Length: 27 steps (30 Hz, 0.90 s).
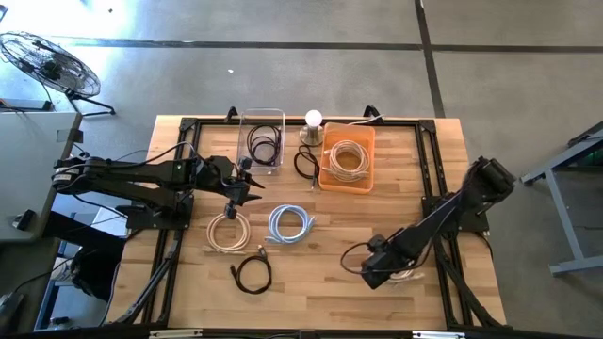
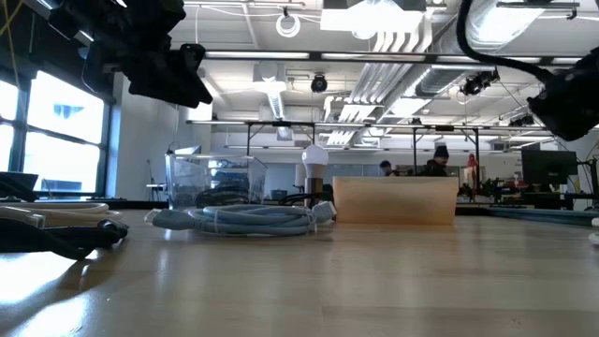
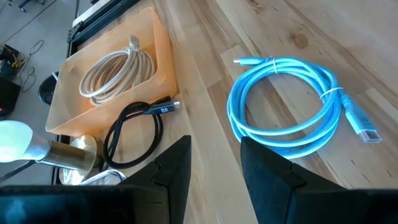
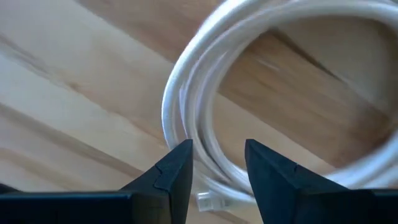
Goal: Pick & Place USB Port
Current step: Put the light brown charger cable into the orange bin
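The right pincer point(image 4: 217, 165) is low over the wooden surface point(image 1: 320, 273) near its front right part, fingers set a narrow gap apart and holding nothing, directly above a coiled white cable point(image 4: 205, 93) lying flat there. The left pincer point(image 3: 214, 162) hangs above the surface beside the beige cable coil point(image 1: 229, 231), fingers likewise narrowly parted and empty. A blue cable point(image 3: 292, 102) lies coiled centrally; another beige coil rests in the orange tray point(image 1: 363, 179); a black cable point(image 1: 252, 273) lies near the front.
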Motion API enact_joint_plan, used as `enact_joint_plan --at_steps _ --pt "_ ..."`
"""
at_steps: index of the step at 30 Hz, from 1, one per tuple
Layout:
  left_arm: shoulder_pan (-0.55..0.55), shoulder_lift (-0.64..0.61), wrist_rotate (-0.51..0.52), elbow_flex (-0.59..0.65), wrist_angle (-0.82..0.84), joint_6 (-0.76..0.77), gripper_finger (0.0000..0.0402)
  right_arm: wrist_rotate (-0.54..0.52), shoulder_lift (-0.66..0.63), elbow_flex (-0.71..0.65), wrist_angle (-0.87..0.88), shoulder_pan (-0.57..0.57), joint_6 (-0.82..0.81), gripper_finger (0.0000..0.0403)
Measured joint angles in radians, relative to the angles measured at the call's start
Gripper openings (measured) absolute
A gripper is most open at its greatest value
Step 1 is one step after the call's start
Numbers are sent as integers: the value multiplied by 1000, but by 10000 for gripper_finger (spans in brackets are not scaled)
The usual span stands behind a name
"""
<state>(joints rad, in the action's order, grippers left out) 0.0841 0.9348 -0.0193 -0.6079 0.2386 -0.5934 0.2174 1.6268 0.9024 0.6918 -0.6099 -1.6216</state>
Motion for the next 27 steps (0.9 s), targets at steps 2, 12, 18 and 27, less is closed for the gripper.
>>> enact_joint_plan --at_steps 2,12,18,27 --pt "0 0 0 0 0 0 136 0 12 0 -37 8 32 138" --pt "0 0 0 0 1 0 136 41 14 0 -48 17 59 138" --pt "0 0 0 0 1 0 136 88 14 0 -45 25 59 138" --pt "0 0 0 0 0 0 136 124 14 0 -27 52 152 138"
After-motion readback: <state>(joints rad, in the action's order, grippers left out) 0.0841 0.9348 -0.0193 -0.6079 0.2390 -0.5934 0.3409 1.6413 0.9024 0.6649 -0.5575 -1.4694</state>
